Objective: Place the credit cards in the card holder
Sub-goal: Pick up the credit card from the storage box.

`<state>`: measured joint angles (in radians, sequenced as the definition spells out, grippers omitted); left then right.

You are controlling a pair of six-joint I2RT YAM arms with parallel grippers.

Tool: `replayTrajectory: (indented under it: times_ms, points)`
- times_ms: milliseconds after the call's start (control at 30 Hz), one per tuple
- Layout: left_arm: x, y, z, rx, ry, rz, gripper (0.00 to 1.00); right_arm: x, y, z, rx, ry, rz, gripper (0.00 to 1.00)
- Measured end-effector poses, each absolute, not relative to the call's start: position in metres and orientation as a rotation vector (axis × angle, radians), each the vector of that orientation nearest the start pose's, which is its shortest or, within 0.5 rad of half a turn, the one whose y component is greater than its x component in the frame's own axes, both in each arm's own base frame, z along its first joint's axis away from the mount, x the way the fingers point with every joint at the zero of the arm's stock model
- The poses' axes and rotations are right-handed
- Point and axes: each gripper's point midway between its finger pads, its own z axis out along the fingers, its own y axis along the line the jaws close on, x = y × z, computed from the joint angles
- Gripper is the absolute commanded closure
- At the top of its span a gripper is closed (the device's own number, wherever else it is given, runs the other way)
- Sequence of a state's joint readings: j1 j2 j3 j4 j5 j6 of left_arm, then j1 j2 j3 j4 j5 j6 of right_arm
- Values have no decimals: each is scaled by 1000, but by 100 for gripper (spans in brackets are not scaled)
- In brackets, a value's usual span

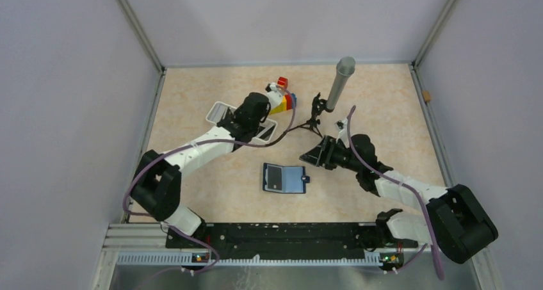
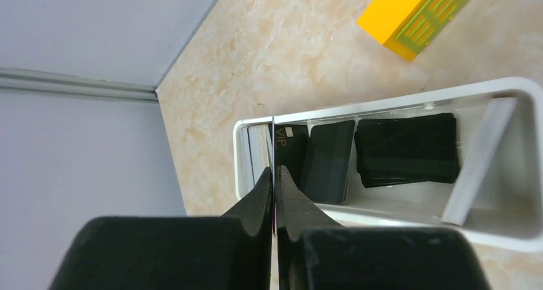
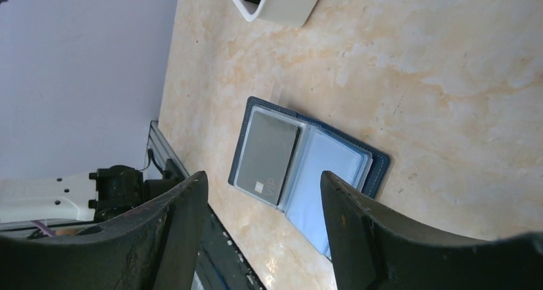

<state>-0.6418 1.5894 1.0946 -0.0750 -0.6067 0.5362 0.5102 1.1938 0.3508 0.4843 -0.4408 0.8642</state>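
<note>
Pale grey walls close in a beige marbled table [image 1: 192,175]. From its base at the near left, the left arm folds back at the elbow, then stretches far and to the right, its wrist bent down over a white tray [image 1: 216,111] at the far left of centre. The left claw [image 2: 273,175] is pinched almost closed on a single credit card [image 2: 273,143], seen edge-on and held upright above the tray's end wall. Inside the tray lie more credit cards [image 2: 406,148]: a dark stack lying flat, one leaning beside it, and one marked "VIP" just behind the claw. Just right of the tray stand coloured blocks [image 1: 285,98], the yellow one showing in the left wrist view.

Nearer, at the middle of the table, the card holder [image 1: 283,178] lies open and flat, apart from both claws. A grey card [image 3: 267,154] sits in its left-hand pocket; the other pocket looks clear.

Farther right, a grey cylinder [image 1: 339,79] leans on a small black tripod [image 1: 312,120].

The right arm runs from its near-right base toward the centre, forearm low. The right claw [image 1: 317,154] stands wide, holding nothing, aimed at the card holder from its right and far side.
</note>
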Motion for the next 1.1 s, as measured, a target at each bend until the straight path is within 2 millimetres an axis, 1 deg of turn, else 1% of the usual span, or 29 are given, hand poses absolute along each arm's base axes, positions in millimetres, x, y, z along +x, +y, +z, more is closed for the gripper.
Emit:
replayTrajectory:
  times_ms: [100, 233, 333, 433, 500, 567, 700, 767, 800, 867, 933, 1033, 1067, 1100]
  points:
    - [397, -164, 194, 763, 1906, 463, 100, 238, 245, 123, 26, 2118, 1258, 35]
    - [376, -178, 226, 641, 1901, 220, 100, 242, 240, 142, -30, 2060, 1225, 34]
    - [356, -196, 245, 578, 1896, -17, 100, 241, 240, 156, -100, 2009, 1228, 34]
    - [331, -221, 259, 543, 1886, -291, 100, 232, 247, 168, -196, 1974, 1287, 34]
    - [312, -239, 261, 548, 1883, -473, 100, 223, 253, 175, -264, 1947, 1346, 33]
    - [292, -256, 258, 563, 1889, -647, 100, 216, 257, 182, -309, 1921, 1395, 33]
    - [252, -286, 245, 606, 1921, -986, 100, 205, 263, 202, -381, 1842, 1498, 33]
    - [230, -299, 237, 639, 1946, -1155, 100, 200, 266, 211, -409, 1806, 1545, 33]
    - [223, -303, 235, 651, 1955, -1212, 100, 197, 268, 214, -426, 1792, 1567, 34]
    - [208, -310, 232, 673, 1971, -1338, 100, 191, 271, 216, -456, 1781, 1604, 39]
    - [195, -315, 231, 682, 1973, -1451, 100, 186, 275, 215, -484, 1786, 1633, 50]
    - [186, -317, 232, 683, 1965, -1536, 100, 172, 284, 209, -538, 1807, 1681, 73]
    - [184, -317, 233, 678, 1966, -1553, 100, 168, 287, 207, -553, 1813, 1694, 83]
    - [184, -317, 234, 672, 1960, -1569, 100, 164, 290, 205, -563, 1824, 1714, 91]
